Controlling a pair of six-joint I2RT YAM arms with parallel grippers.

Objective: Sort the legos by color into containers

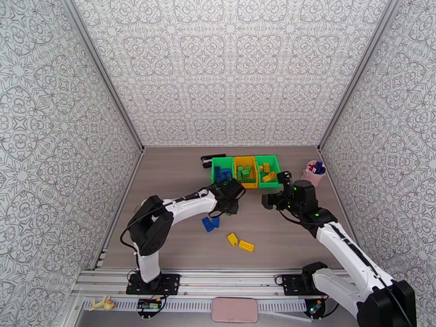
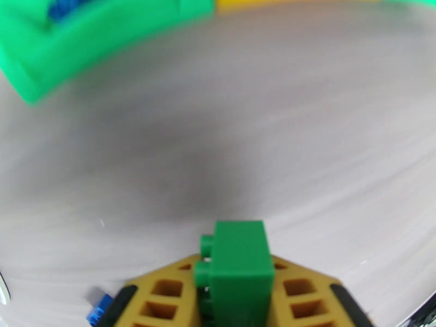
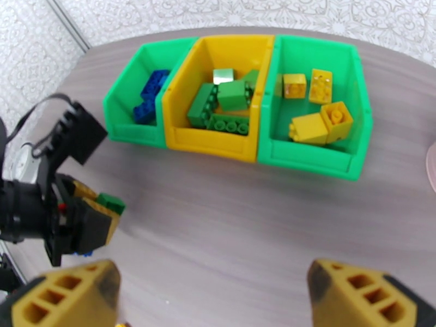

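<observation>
Above table (image 1: pixel 180 175), lego (image 2: pixel 240 260) along left claw (image 2: pixel 235 301)

Bin row, cup and loose bricks on the table (image 1: pixel 169 175).
Left bin (image 3: pixel 133 132), middle bin (image 3: pixel 210 144) and right bin (image 3: pixel 305 155) stand touching, bricks (image 3: pixel 231 96) in each; the cup (image 1: pixel 314 174) is right of them. Before the left bin, the left gripper (image 3: pixel 98 216) pinches a held brick (image 2: pixel 237 257); loose bricks (image 1: pixel 211 222) lie nearer.

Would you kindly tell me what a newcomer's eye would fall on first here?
Three bright bins in a row at the far side of the table stand out. The left claw grips a green brick in front of them, while blue bricks and yellow bricks lie loose nearer the front.
</observation>
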